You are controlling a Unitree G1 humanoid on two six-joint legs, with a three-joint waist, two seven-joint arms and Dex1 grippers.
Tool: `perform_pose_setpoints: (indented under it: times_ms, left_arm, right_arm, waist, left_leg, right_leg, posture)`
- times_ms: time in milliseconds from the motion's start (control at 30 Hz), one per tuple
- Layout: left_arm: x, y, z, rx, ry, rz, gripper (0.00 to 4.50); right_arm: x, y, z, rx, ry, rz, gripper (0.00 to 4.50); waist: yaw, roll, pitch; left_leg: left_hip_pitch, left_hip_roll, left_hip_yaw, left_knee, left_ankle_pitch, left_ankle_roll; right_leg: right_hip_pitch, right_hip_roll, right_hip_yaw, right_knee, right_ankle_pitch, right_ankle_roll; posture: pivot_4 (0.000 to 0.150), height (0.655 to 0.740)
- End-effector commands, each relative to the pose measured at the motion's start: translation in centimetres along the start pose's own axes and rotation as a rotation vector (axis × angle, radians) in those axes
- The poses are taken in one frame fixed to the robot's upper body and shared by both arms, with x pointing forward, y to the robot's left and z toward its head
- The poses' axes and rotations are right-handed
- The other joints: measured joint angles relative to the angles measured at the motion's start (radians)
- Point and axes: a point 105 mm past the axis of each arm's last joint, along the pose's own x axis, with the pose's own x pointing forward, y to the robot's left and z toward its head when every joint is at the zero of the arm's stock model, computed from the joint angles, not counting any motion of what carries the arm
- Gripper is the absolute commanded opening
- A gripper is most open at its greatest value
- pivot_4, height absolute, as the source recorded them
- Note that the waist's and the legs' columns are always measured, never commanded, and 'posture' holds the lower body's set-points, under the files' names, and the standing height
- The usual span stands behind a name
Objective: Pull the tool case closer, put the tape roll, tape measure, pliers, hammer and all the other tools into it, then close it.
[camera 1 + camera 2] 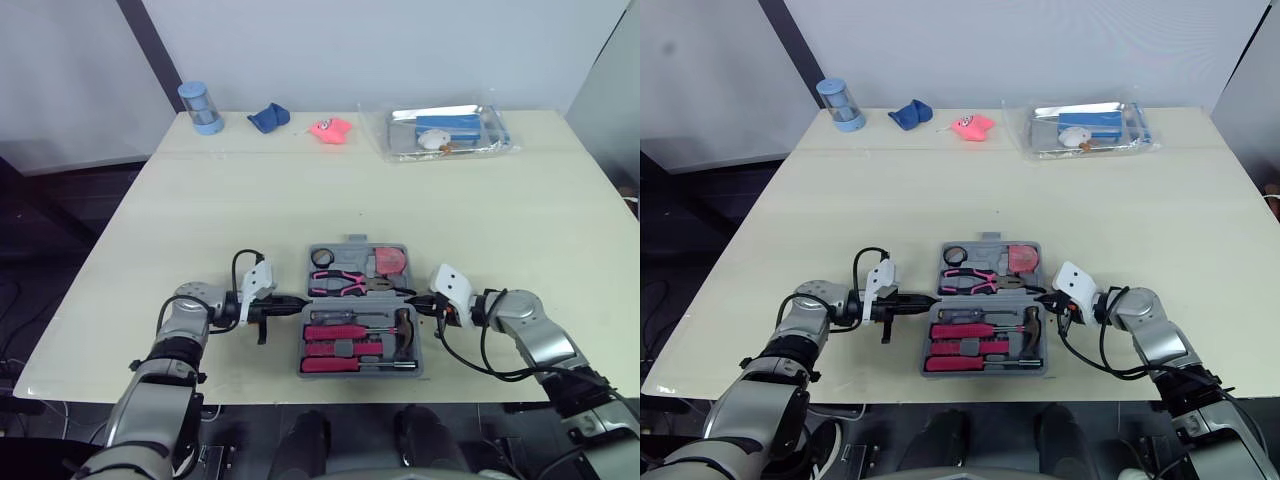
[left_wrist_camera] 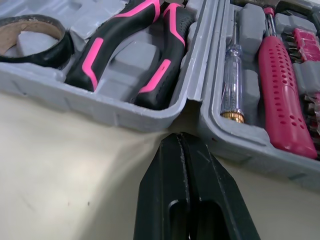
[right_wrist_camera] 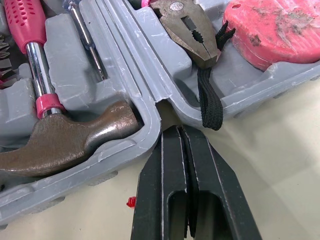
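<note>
The pliers and hammer lie inside the open tool case, and the left pincer and right pincer, both squeezed shut and empty, wait just beside it, so only closing seems left.

light: bright, even, from overhead
shadows: faint, soft-edged beside tool case
glare: white highlights on plastic bag

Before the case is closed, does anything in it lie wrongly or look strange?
Yes, one thing. The black strap beside the pliers hangs out over the rim of the case, near the hinge. It might get pinched when the case shuts. The hammer, screwdrivers and tape roll seem seated in their slots.
</note>
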Motion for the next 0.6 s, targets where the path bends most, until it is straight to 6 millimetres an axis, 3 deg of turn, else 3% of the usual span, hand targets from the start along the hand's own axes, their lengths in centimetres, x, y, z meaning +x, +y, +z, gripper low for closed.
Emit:
perform_pose_setpoints:
  times_ms: [33, 600]
  left_arm:
    - [1.0, -0.5, -0.6, -0.012, 0.031, -0.03, 0.01]
    - [2.4, -1.0, 0.8, 0.032, 0.007, -0.107, 0.01]
  right_arm:
    - [0.0, -0.2, 1.0, -0.033, -0.033, -0.005, 0.0]
    - [-0.2, 0.3, 1.9, -0.033, -0.057, 0.022, 0.0]
  waist:
    - [0.0, 0.0, 0.0]
    - [0.001, 0.0, 0.0]
  left_leg:
    - [0.0, 0.0, 0.0, 0.0, 0.0, 0.0]
    - [0.0, 0.0, 0.0, 0.0, 0.0, 0.0]
  right_leg:
    - [0.0, 0.0, 0.0, 0.0, 0.0, 0.0]
    - [0.0, 0.0, 0.0, 0.0, 0.0, 0.0]
  posture:
    - [0.15, 0.74]
    - [0.15, 0.74]
